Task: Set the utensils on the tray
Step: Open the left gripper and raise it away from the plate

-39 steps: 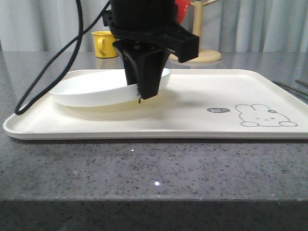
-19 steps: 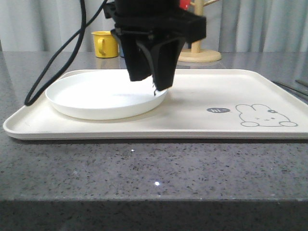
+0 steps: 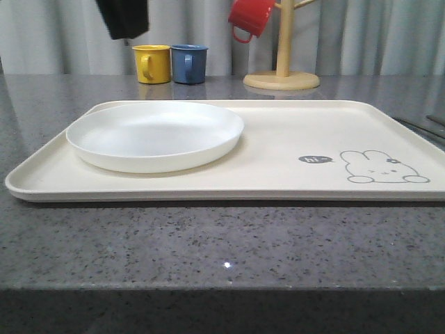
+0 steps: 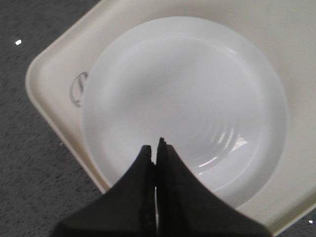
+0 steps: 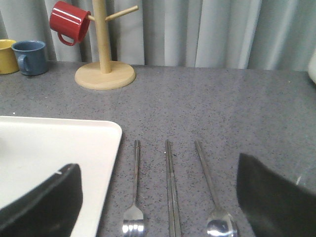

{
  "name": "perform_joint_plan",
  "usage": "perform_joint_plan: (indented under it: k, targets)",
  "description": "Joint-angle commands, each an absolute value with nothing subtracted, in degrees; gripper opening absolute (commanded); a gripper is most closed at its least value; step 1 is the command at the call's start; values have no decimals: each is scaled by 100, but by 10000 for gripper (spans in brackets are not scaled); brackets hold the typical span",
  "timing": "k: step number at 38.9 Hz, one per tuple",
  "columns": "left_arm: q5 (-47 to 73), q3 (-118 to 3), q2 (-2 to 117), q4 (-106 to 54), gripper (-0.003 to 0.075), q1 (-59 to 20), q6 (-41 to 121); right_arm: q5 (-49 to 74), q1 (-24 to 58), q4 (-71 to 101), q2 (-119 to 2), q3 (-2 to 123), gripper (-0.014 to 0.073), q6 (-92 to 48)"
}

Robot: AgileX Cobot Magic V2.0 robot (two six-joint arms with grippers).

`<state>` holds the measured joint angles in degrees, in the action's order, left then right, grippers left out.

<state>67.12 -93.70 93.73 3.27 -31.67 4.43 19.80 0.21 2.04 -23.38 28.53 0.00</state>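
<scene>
The cream tray [image 3: 278, 132] lies on the grey counter and carries a round white plate [image 3: 154, 133] on its left half. My left gripper [image 4: 155, 146] hovers over the plate [image 4: 187, 94] with its fingers pressed together and nothing between them. A dark part of it shows high at the back left [image 3: 124, 17]. On the counter beside the tray's right edge [image 5: 106, 148] lie the utensils side by side: fork [image 5: 135, 192], chopsticks [image 5: 171, 187], spoon [image 5: 211, 187]. My right gripper [image 5: 158, 168] stands open above them, apart from them.
A yellow mug [image 3: 151, 63] and a blue mug [image 3: 188, 63] stand behind the tray. A red mug [image 3: 250, 17] hangs on a wooden mug tree [image 3: 281, 69] at the back. The tray's right half with the rabbit drawing [image 3: 382, 168] is bare.
The plate, tilted under the left gripper a second ago, now lies flat on the tray. The left gripper has let go and risen up and to the left, away from the plate.
</scene>
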Motion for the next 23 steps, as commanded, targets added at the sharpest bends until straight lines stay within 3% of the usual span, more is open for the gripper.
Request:
perform_joint_plan:
  k: [1,12,23]
  targets:
    - [6006,-8886,8552,87,-18,-2680,427,1572,-13,170,-2406,3073,654,0]
    - [3743,-6276,6506,-291,-18,-1440,427,1572,-13,170,-2406,3073,654,0]
    - [1569,-3684,3966,-291,-18,-1381,427,1572,-13,170,-2406,3073,654,0]
